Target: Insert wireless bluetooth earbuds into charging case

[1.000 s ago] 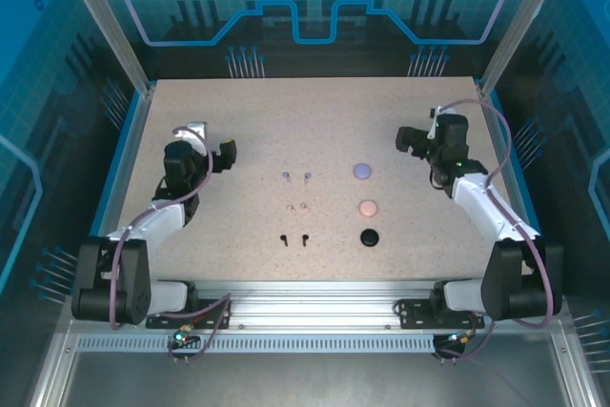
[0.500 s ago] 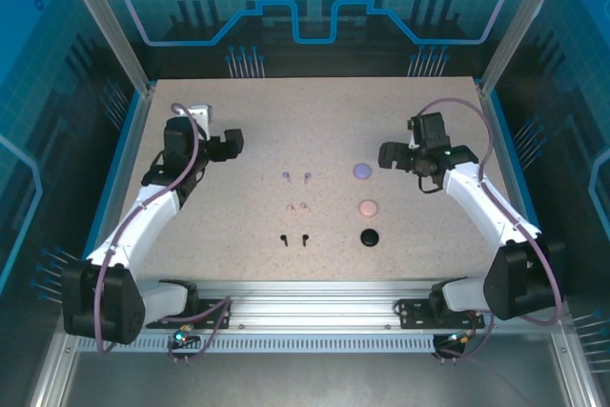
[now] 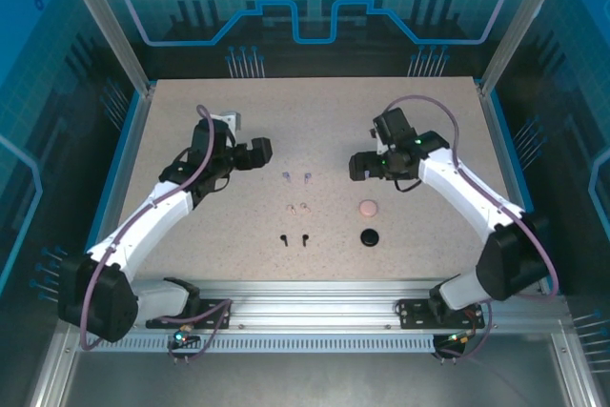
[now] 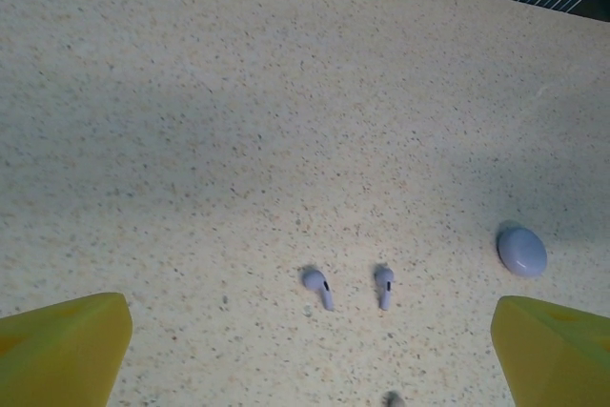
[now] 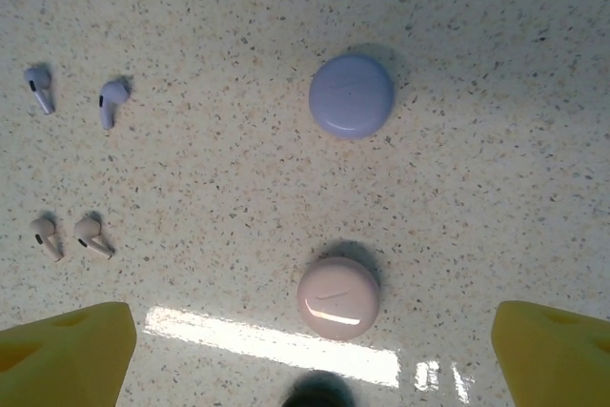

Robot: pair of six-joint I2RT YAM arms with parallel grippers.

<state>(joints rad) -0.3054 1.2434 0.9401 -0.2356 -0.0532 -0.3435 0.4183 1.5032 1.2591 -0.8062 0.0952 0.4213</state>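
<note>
- Both arms hover over the table (image 3: 191, 102). The left gripper (image 3: 259, 152) is spread wide and empty, and the right gripper (image 3: 360, 167) is just as wide, holding nothing.
- In the left wrist view the lavender earbuds (image 4: 317, 286) lie side by side at lower centre, with the lavender case (image 4: 521, 251) off to the right, apparently closed.
- In the right wrist view the pink earbuds (image 5: 92, 235) sit lower left and the pink case (image 5: 338, 298) bottom centre, lid shut by the look of it.
- The black earbuds (image 3: 284, 239) and black case (image 3: 370, 236) make up the lowest row in the top view.
- Handling call: these buds look featherlight, hard and glossy — likely to skid or flick away. Best to pinch gently across the bulb head, leaving the stem free for the socket.
</note>
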